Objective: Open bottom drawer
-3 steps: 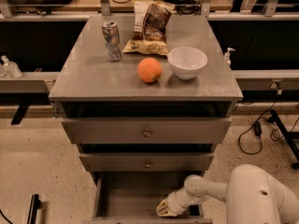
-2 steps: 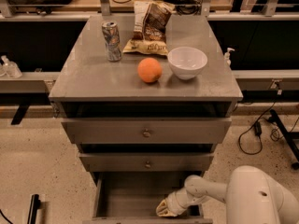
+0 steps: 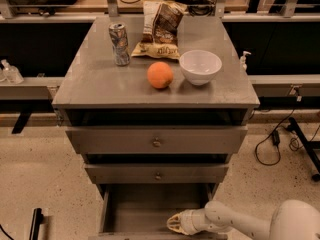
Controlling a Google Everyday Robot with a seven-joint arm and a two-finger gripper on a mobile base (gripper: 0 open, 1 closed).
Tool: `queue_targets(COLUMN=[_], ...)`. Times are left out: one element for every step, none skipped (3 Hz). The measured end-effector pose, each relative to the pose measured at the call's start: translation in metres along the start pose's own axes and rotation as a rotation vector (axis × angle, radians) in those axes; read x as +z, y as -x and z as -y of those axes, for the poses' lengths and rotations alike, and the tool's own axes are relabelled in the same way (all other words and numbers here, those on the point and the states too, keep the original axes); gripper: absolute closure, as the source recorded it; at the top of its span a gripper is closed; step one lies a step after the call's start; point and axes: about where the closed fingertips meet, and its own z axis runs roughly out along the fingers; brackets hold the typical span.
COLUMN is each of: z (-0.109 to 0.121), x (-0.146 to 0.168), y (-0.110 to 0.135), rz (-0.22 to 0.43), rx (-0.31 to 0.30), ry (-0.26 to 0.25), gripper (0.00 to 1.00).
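The grey metal cabinet [image 3: 155,89] has three drawers. The bottom drawer [image 3: 130,209] is pulled far out toward me, its plain grey inside showing; its front runs off the lower edge of the view. My gripper [image 3: 172,222] reaches in from the lower right on a white arm [image 3: 235,221]. Its tip sits at the drawer's near edge, just right of centre. The two drawers above, the top one [image 3: 156,140] and the middle one [image 3: 157,174], stand slightly out.
On the cabinet top are a can [image 3: 119,44], a chip bag [image 3: 160,29], an orange [image 3: 160,75] and a white bowl [image 3: 200,66]. Cables [image 3: 275,139] lie on the floor at right. A dark bar [image 3: 35,224] lies at lower left.
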Motion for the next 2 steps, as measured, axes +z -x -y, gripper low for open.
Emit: queue_targets(z=[0.010, 0.025], x=[-0.002, 0.008], y=[-0.003, -0.001], rz=[-0.056, -0.099], rx=[0.004, 0.007], ry=[-0.019, 0.012], gripper=[1.00, 1.00])
